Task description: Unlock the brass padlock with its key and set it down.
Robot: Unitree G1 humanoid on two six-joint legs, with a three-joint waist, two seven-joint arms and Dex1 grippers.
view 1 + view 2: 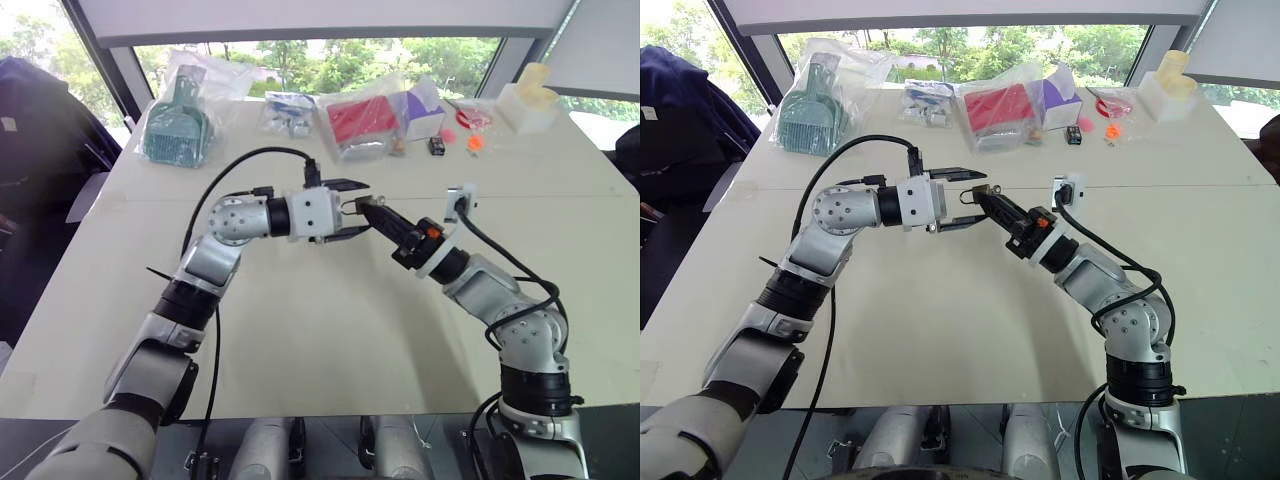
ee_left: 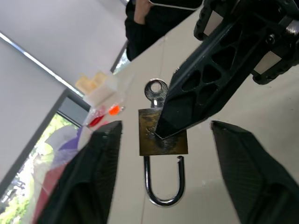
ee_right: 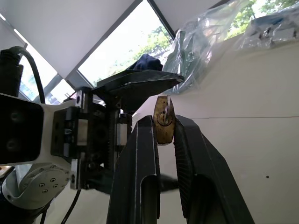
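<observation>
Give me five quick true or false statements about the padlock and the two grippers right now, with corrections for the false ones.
1. The right gripper pinches the brass padlock. True.
2. The padlock's shackle is locked shut. False: one end of it hangs free.
3. The left gripper is clamped on the padlock. False: its fingers stand open on either side of it.
4. The key sticks out of the padlock. True.
5. The padlock lies on the table. False: it is held above it.
</observation>
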